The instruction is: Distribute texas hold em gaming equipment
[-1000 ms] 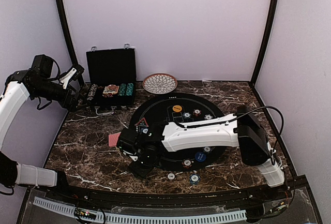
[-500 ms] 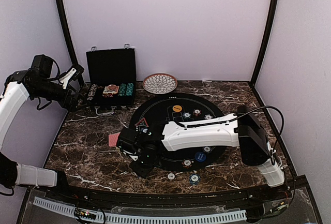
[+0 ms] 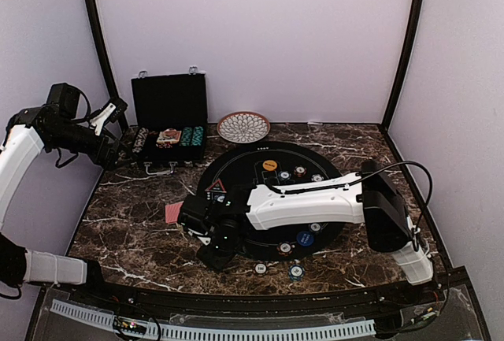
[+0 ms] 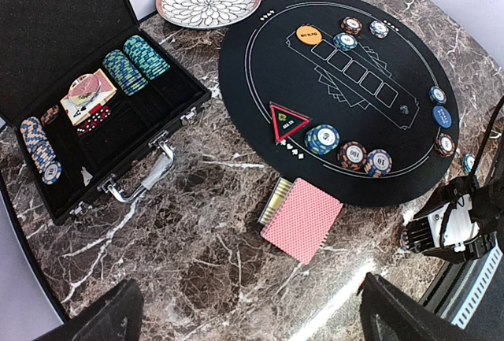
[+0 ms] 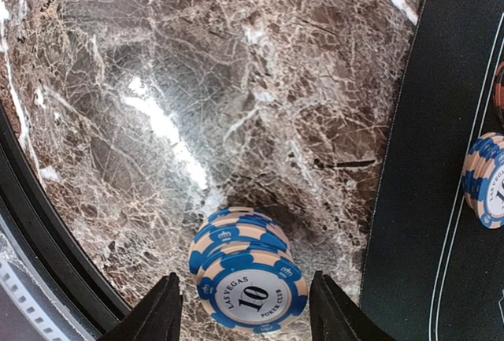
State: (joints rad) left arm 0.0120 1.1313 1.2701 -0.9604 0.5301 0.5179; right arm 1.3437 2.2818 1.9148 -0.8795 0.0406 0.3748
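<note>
Right gripper [image 5: 246, 313] at a chip stack off the mat's near-left rim; distribution judged partly done.

Stack of blue-and-cream striped poker chips [image 5: 248, 278] is straddled by half-parted jaws on the brown marble table [image 5: 157, 81], just left of the black round felt mat [image 4: 260, 65]; a firm pinch cannot be confirmed. Left gripper [image 4: 248, 313] is spread wide, empty, at far left. On the mat, chip stacks [image 4: 352, 154] are set at several seats, with the orange round button disc [image 4: 309, 35], blue round button disc [image 4: 442, 116] and red triangle marker [image 4: 287, 120]. Red-backed card deck [image 4: 303, 219] lies undealt left of the mat; the printed card boxes [image 4: 358, 73] are bare. More chips [image 4: 134, 61] sit in the black hinged case [image 4: 63, 18].
</note>
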